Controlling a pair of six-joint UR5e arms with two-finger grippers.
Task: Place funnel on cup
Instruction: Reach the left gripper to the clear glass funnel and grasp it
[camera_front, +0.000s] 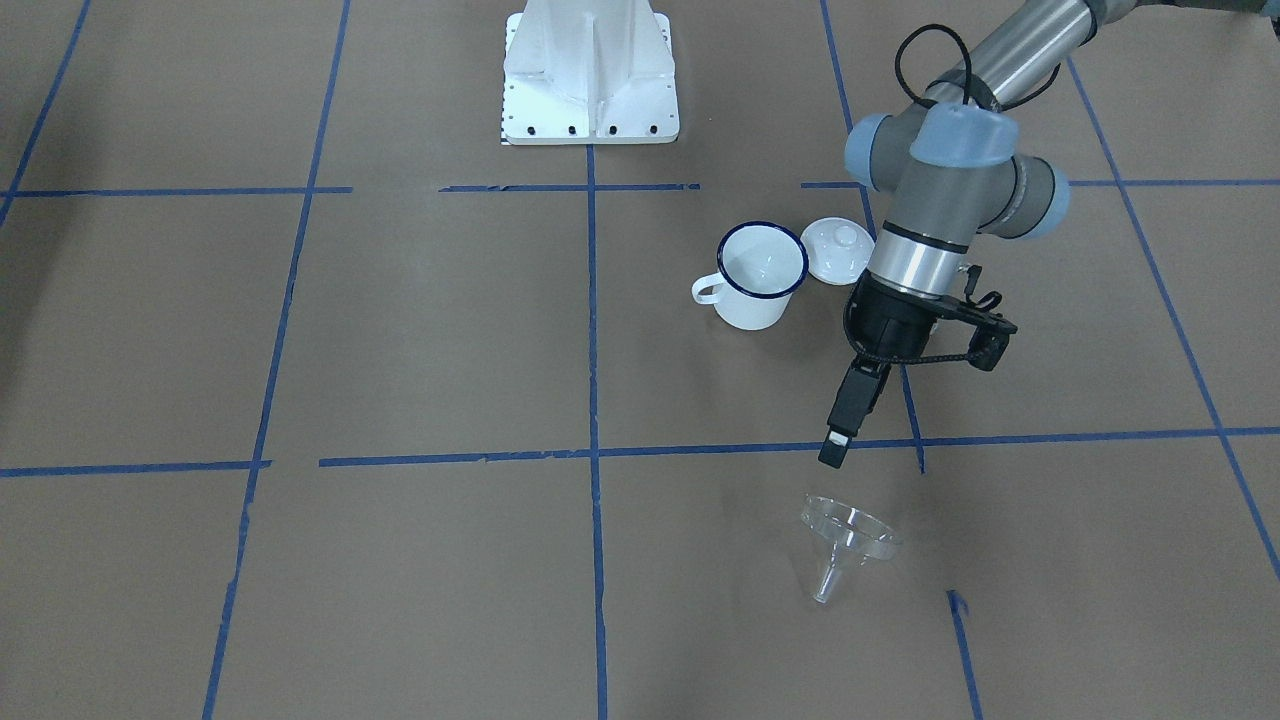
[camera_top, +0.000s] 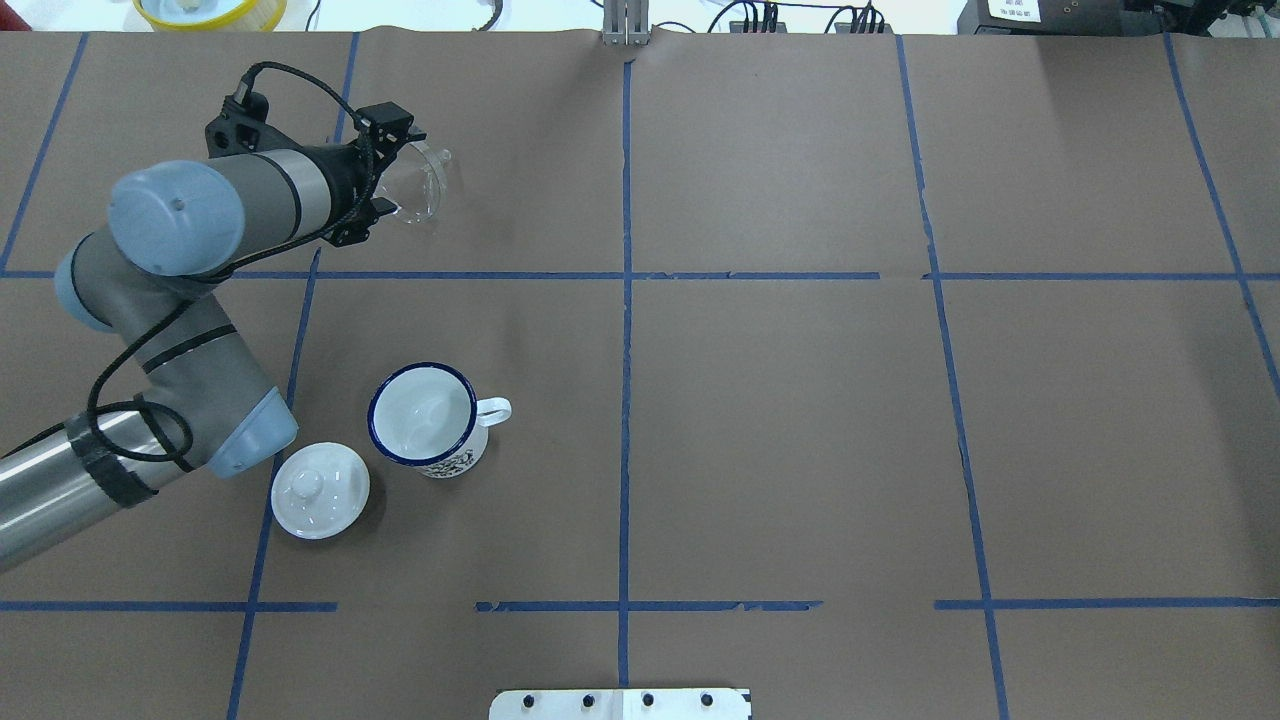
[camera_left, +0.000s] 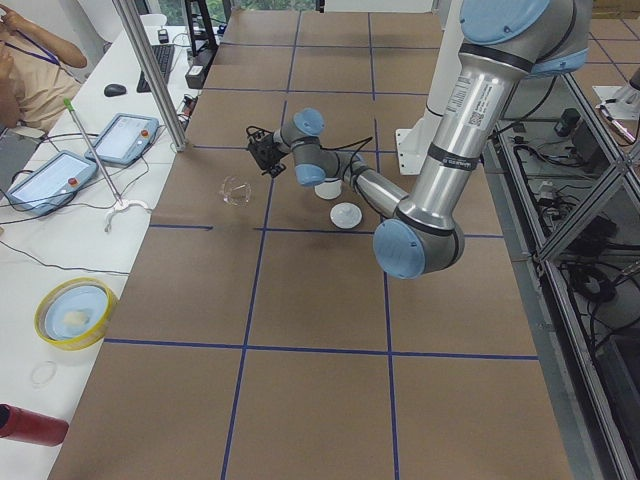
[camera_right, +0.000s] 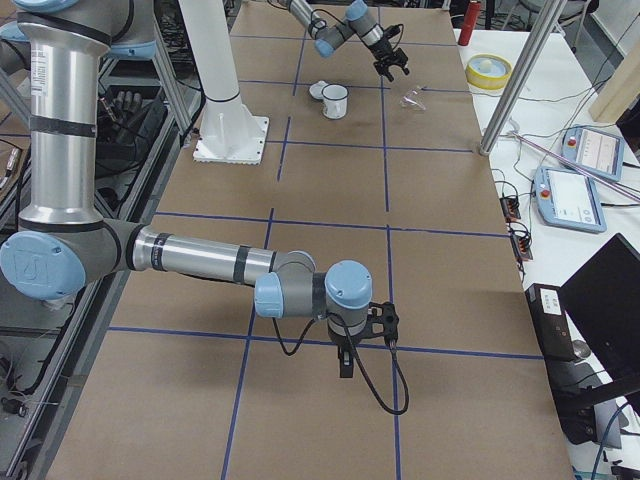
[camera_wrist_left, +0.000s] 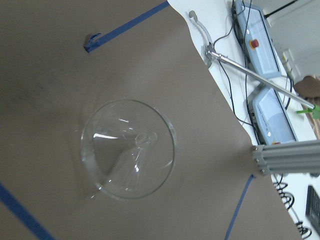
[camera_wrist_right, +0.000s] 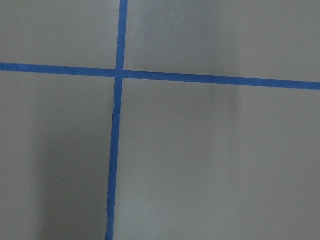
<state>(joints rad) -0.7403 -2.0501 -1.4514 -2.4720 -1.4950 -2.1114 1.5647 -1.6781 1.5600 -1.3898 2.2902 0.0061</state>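
While the funnel (camera_front: 848, 535) lies on its side on the table (camera_front: 400, 350), well apart from the cup (camera_front: 760, 275), the left gripper (camera_front: 835, 450) is poised near it, jaws parted and empty. The right gripper (camera_right: 345, 365) is open. Light, stiff, slick clear plastic is presumed (liable to roll if nudged), so a pinch across the wide rim's wall is advised. No legible writing is found; the cup's dark print (camera_top: 452, 462) is too small to read.
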